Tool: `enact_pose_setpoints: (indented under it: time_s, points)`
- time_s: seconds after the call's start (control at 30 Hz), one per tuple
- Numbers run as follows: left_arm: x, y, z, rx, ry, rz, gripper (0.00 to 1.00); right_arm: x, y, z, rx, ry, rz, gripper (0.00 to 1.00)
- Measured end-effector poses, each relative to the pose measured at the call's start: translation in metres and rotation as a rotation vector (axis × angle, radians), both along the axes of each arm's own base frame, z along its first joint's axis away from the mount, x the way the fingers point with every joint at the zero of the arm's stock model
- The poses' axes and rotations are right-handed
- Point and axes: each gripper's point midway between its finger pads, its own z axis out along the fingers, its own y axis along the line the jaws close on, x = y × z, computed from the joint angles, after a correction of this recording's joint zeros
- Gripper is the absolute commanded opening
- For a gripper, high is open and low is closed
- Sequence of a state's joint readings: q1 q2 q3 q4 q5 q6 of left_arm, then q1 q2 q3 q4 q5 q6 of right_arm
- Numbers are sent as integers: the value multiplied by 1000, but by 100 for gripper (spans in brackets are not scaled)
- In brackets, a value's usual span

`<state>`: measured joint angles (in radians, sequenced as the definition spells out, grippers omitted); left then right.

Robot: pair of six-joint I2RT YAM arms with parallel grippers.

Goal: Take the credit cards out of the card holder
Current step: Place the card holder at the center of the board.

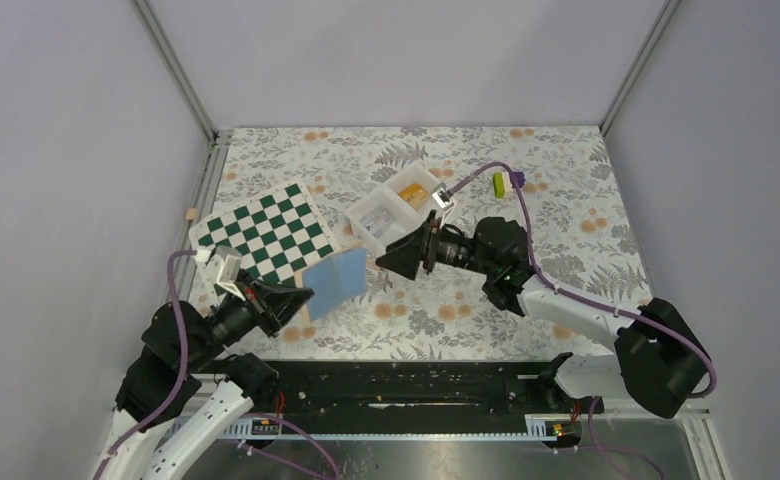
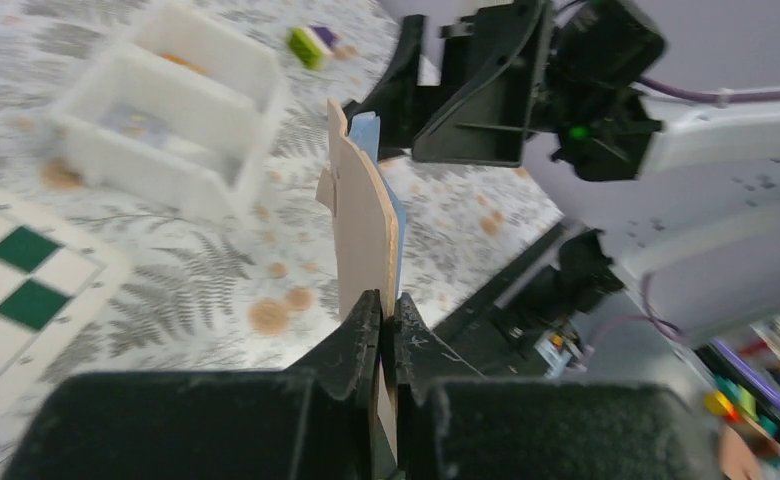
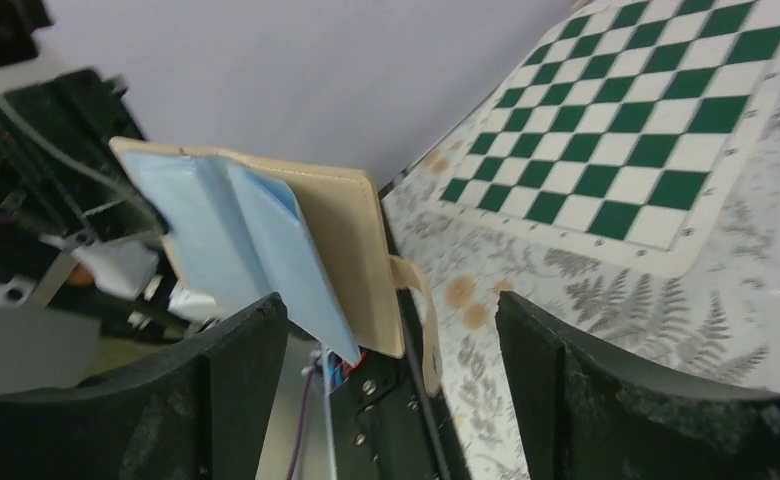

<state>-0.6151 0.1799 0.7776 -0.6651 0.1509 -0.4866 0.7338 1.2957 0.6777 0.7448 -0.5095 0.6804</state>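
Card holder first: it hangs clear of the table just left of centre in the overhead view, below the white tray and off the lower right corner of the chequered board. My left pincer has it pinched by one edge, jaws clamped tight on it. From that wrist it stands edge-on, tan back to the left, blue inside to the right. My right pincer sits just right of it, fingers spread wide with nothing between them, pointed at the blue panels that fill the upper left of its own view. I judge the step in hand to be reaching in for a card. I cannot make out a card's edge against the blue pockets. A pale flat thing in the tray's lower-left compartment may be one of the credit cards, but it is too small to tell. To do this well I should grip the card holder firmly, bring the right fingers in square to the pocket mouth and close only on a protruding card edge, never on the panel. Then I should draw along the pocket's line so the booklet does not twist loose.
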Motion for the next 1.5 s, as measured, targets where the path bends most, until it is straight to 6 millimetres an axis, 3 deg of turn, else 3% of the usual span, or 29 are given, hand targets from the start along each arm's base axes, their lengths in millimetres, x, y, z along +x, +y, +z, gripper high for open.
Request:
enact_pose_setpoints:
  time_s: [0.03, 0.1, 0.27, 0.37, 0.57, 0.63, 0.67, 0.73, 0.8, 0.83, 0.93, 1.03, 1.17, 1.27, 1.4, 1.5]
  points:
    - [-3, -8, 3, -17, 7, -44, 0, -9, -1, -1, 8, 6, 34, 84]
    - [-8, -24, 6, -47, 28, -132, 0, -26, -3, -1, 25, 14, 106, 99]
    - [-14, -57, -2, -98, 127, -300, 0, -58, -14, 19, 75, -26, 216, 100]
    - [-17, -66, -8, -123, 169, -354, 0, -74, -25, 29, 95, -68, 240, 97]
    - [-21, -74, 0, -190, 166, -402, 0, -96, -35, 35, 109, -90, 310, 82]
    - [-20, -76, 0, -204, 169, -411, 0, -100, -36, 34, 107, -72, 332, 72]
    - [-20, -77, -1, -211, 171, -416, 0, -103, -36, 33, 105, -62, 345, 60]
    - [-19, -79, -3, -218, 187, -419, 0, -106, -36, 32, 106, -35, 366, 28]
    - [-17, -80, -5, -218, 201, -418, 0, -110, -37, 30, 111, -8, 382, 4]
    - [-16, -81, -6, -215, 207, -416, 4, -111, -38, 28, 113, 12, 385, 0]
    - [-12, -81, -14, -196, 230, -393, 19, -110, -38, 26, 114, 62, 381, 0]
    - [-4, -77, -24, -160, 249, -339, 48, -107, -39, 21, 100, 109, 367, 0]
    - [5, -69, -34, -104, 268, -258, 61, -95, -43, 4, 52, 189, 324, 0]
    - [10, -60, -35, -65, 261, -203, 66, -87, -46, -16, -2, 250, 294, 0]
    - [18, -49, -26, -4, 219, -141, 93, -83, -49, -48, -90, 328, 271, 1]
    - [23, -42, -20, 51, 187, -103, 99, -78, -53, -82, -181, 397, 247, 2]
